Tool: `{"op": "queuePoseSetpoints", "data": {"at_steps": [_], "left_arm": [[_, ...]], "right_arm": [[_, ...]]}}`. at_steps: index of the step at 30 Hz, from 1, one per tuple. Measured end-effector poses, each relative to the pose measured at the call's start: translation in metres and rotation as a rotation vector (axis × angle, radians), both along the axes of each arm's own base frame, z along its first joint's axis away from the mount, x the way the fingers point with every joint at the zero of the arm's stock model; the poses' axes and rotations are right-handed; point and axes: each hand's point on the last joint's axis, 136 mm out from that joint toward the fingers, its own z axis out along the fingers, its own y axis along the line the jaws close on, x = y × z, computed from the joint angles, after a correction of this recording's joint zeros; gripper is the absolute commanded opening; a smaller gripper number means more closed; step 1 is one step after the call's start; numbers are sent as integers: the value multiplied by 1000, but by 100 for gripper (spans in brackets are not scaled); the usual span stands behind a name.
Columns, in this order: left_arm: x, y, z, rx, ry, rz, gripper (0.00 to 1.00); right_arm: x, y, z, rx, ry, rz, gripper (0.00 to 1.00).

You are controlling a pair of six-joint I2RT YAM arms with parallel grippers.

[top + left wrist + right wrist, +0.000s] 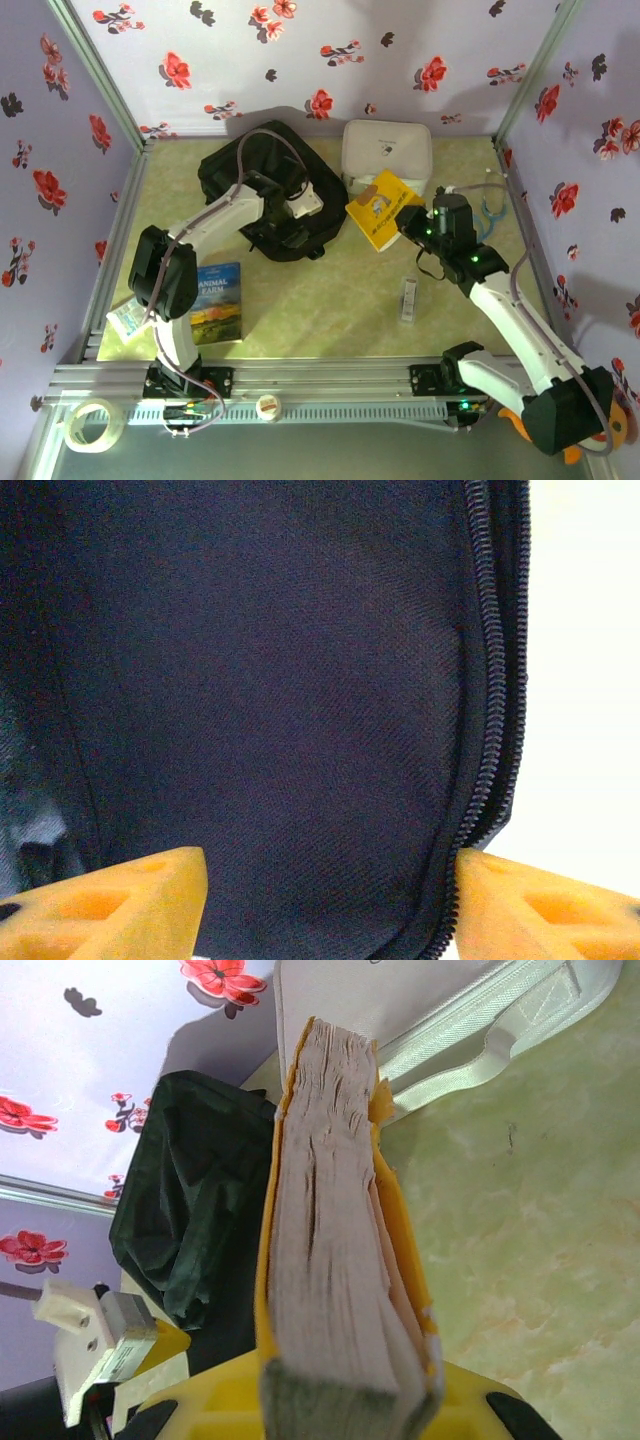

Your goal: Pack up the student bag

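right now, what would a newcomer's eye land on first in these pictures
Probably the yellow book, clamped in the right pincer just in front of the white case, its page edges facing the wrist camera. Next comes the big black student bag at the back left of the table, with the left pincer open over its fabric beside the zipper.

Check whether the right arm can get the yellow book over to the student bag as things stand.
Probably yes: the right gripper grips the yellow book close beside the student bag, bare table between. But the left gripper sits at that edge, crowding the approach.
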Motion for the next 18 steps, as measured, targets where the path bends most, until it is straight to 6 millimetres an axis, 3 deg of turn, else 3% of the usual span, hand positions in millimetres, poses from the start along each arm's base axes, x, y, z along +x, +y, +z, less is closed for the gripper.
{"op": "queuePoseSetpoints", "data": {"at_steps": [8, 13, 18], "left_arm": [[14, 6, 17, 7, -43, 49, 56], [8, 8, -2, 59, 14, 44, 62], [3, 8, -19, 126, 43, 30, 61]], "right_arm": [[13, 8, 0, 8, 21, 20, 12], [19, 14, -10, 12, 47, 38, 12], [20, 14, -11, 14, 47, 39, 12]]}}
